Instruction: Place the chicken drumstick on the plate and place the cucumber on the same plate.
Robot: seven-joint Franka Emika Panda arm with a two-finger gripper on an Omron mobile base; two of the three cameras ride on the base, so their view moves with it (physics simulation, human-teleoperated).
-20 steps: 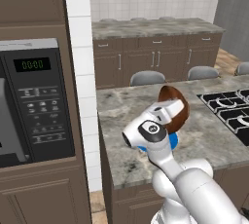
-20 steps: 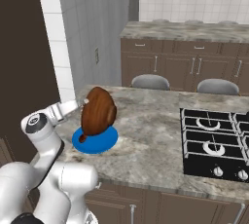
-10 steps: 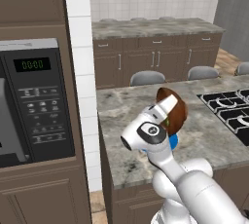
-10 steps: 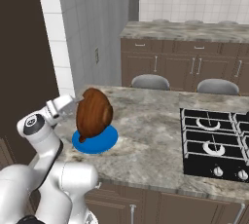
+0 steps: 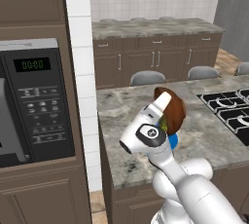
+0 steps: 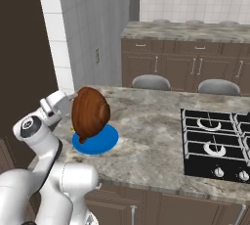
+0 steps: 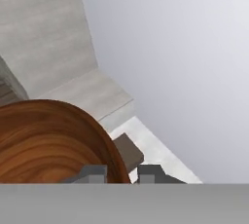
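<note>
My gripper (image 6: 73, 96) is shut on the rim of a round brown wooden bowl (image 6: 90, 114) and holds it up on edge, its underside toward the right base view. In the hand view the bowl (image 7: 53, 140) fills the lower left, its rim pinched in my gripper (image 7: 121, 173). The blue plate (image 6: 100, 141) lies on the counter directly under the bowl; from the left, a sliver of the plate (image 5: 173, 141) shows below the bowl (image 5: 174, 111). A small green bit (image 5: 164, 124) peeks out beside the bowl; I cannot tell if it is the cucumber. The chicken drumstick is mostly hidden, its end showing on the plate just below the bowl.
The plate sits near the left end of a grey stone island counter (image 6: 146, 146). A black gas cooktop (image 6: 215, 146) takes up its right side. A microwave (image 5: 34, 101) is built into the tall cabinet on the left. Stools (image 6: 151, 82) stand behind the island.
The bowl has drifted slightly left with my hand and tipped a little further, staying above the plate. My grip has not changed.
</note>
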